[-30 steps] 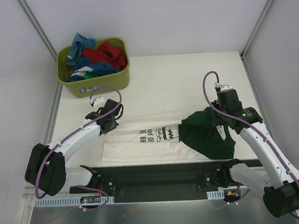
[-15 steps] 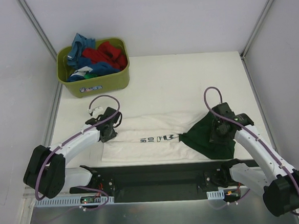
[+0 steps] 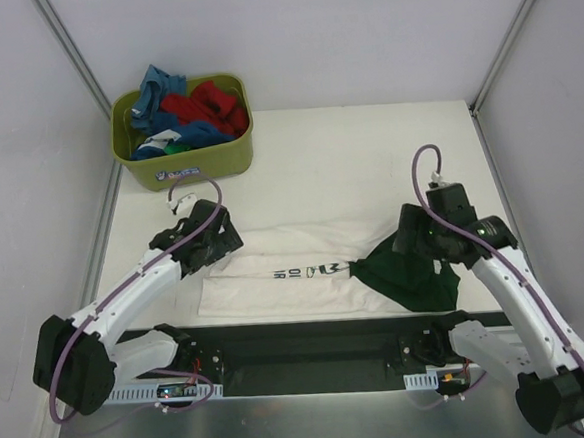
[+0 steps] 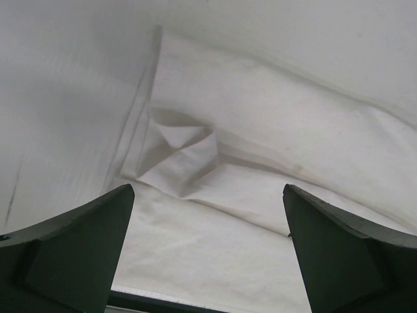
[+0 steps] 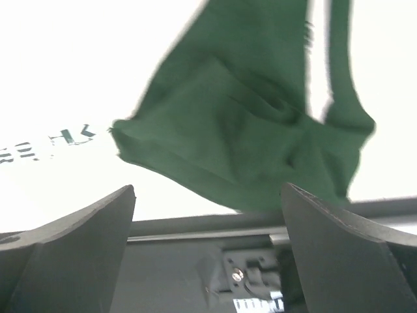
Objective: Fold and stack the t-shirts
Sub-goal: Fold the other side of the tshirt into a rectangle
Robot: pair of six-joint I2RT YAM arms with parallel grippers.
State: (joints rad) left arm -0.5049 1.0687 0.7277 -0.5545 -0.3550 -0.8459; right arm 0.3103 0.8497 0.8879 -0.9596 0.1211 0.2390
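Note:
A cream t-shirt point(image 3: 276, 270) with black print lies folded into a long band across the near part of the table. Its dark green sleeve and collar end point(image 3: 408, 276) is bunched at the right. My left gripper point(image 3: 226, 248) hovers open over the band's left end. In the left wrist view its jaws point(image 4: 208, 261) stand wide above creased cream cloth point(image 4: 260, 163), holding nothing. My right gripper point(image 3: 412, 241) hangs open well above the green bunch. In the right wrist view the green cloth point(image 5: 247, 130) lies beyond its empty jaws point(image 5: 208, 254). More t-shirts point(image 3: 192, 111), blue, red and green, are piled in the tub.
An olive-green plastic tub point(image 3: 196, 164) stands at the back left corner of the table. A black mounting rail point(image 3: 311, 340) runs along the near edge, right below the shirt. White walls with metal posts close in the sides.
Both grippers went from shut to wide open and let go of the shirt. The right one lowered the green end onto the table, then lifted off it. The left one released the band's left end.

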